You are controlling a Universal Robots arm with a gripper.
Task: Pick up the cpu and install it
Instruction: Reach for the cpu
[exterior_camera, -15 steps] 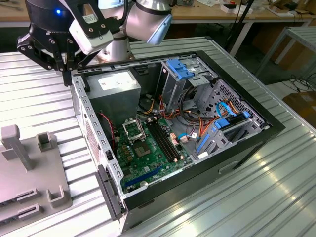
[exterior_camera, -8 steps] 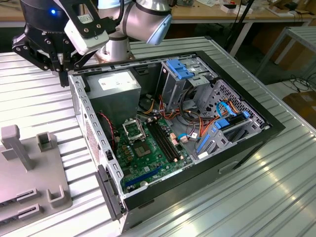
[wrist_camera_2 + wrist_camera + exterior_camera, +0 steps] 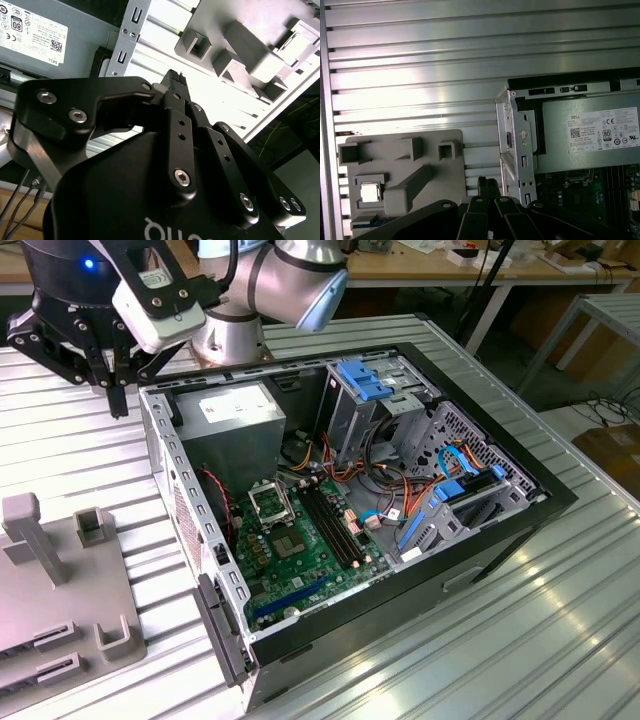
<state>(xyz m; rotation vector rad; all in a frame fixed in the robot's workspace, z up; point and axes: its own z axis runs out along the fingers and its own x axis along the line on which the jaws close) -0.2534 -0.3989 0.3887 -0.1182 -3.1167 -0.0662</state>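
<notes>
- The hand (image 3: 117,406) hangs over the ribbed metal table (image 3: 500,640), just outside the open computer case (image 3: 200,540), off the corner that holds the power supply (image 3: 235,418).
- In both wrist views the black fingertips (image 3: 175,80) (image 3: 488,184) meet at a narrow point. The hand is closed, with nothing showing between the tips.
- The cpu (image 3: 369,192) lies flat, silvery face up, in a square pocket of the grey fixture plate (image 3: 447,185). It is seen in the first wrist view, well apart from the hand and not touched by it.
- The fixture plate (image 3: 60,585) lies on the table to the exterior view's left of the case. It carries upright grey blocks and small open-topped pockets.
- In the first wrist view the fingertips point down at the strip of table (image 3: 470,50) between the fixture plate and the case's metal side wall (image 3: 516,145).
- The case lies on its side with its cover off, so the green motherboard (image 3: 310,550) faces up.
- The square socket (image 3: 268,503) with its metal frame sits on the motherboard just below the power supply in the exterior view. Whether anything lies in it cannot be told.
- The second wrist view looks along the hand's black linkage towards the power supply (image 3: 35,30) and the fixture plate (image 3: 260,35).
</notes>
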